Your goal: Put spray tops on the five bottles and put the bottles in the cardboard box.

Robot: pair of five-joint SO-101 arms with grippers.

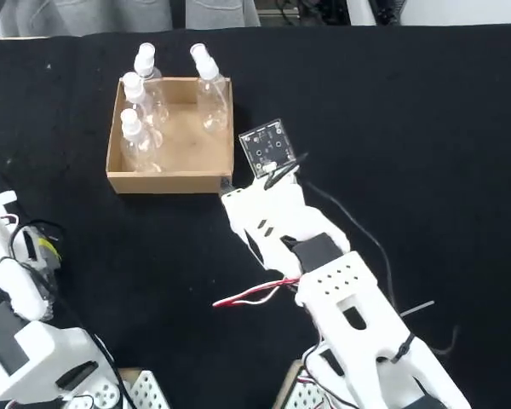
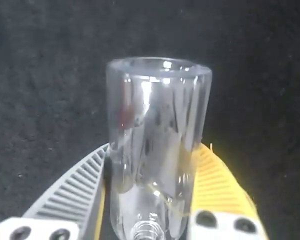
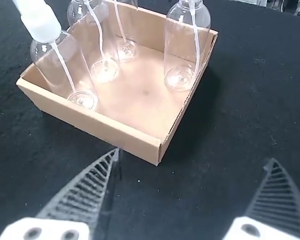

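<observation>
Robotics lab, black-clothed table (image 1: 426, 111), white robot arm (image 1: 349, 298), loose wires (image 1: 247, 294), bare circuit board (image 1: 268, 146)

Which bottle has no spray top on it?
The bottle clamped in the left gripper: its threaded neck is bare, while the four standing in the cardboard box each carry a white spray top.
</observation>
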